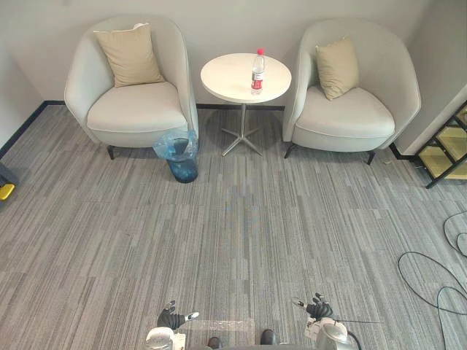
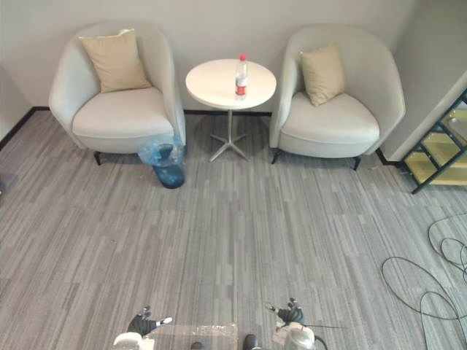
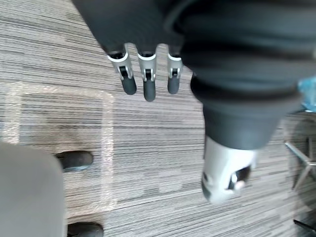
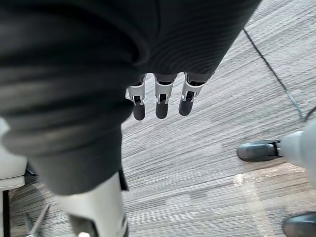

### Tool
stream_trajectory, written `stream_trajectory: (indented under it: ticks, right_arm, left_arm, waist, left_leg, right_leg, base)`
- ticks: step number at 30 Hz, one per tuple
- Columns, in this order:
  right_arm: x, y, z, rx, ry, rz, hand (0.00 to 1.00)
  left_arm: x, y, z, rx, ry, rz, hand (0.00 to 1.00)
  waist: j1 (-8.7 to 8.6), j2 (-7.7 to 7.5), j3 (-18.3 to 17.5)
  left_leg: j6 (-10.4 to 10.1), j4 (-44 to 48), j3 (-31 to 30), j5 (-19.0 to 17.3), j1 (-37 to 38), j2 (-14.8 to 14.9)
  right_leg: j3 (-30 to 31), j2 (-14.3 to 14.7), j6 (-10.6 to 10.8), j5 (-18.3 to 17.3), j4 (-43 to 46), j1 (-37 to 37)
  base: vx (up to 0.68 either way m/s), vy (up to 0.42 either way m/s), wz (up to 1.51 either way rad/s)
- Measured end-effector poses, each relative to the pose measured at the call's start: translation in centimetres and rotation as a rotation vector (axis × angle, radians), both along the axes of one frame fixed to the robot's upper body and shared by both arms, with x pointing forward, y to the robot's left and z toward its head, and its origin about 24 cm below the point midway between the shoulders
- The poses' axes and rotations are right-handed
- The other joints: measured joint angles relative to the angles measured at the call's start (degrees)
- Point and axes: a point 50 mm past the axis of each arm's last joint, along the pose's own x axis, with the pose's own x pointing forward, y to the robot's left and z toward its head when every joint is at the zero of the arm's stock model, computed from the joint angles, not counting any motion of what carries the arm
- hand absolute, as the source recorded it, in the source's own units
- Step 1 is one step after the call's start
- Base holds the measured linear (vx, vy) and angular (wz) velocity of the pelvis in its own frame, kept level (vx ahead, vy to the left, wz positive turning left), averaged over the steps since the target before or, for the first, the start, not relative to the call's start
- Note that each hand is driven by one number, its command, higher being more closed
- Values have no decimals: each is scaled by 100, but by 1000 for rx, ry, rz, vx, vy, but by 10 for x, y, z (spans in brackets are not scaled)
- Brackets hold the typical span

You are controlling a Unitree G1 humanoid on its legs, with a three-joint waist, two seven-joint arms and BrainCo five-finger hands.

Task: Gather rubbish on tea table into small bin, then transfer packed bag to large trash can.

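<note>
A clear plastic bottle (image 1: 257,72) with a red cap and red label stands upright on the round white tea table (image 1: 230,79) between two armchairs. The small blue bin (image 1: 181,159), lined with a blue plastic bag, stands on the carpet by the left armchair's front corner. My left hand (image 1: 173,319) hangs low at the bottom of the view, far from the table, with fingers (image 3: 146,79) straight and nothing in it. My right hand (image 1: 317,309) hangs likewise at the bottom right, its fingers (image 4: 160,101) straight and empty.
Two light grey armchairs (image 1: 135,87) (image 1: 350,91), each with a beige cushion, flank the table against the wall. A black and yellow shelf frame (image 1: 449,149) stands at the far right. Striped grey carpet stretches between me and the table.
</note>
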Motion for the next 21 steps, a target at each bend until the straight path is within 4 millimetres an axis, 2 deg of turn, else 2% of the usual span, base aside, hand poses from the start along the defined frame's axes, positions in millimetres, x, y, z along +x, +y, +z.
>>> stream_trajectory:
  ticks: [21]
  right_arm:
    - [-4,-2,-3,20,25,-35,0]
  left_arm:
    - [-2,-7,-3,2,27,-31,0]
  waist:
    - [-14,-52,56]
  left_leg:
    - [22,-99,-10,19,31,-21]
  right_leg:
    - [-36,-12,4,-3,-1,-10]
  base:
    - [-21,-7,0]
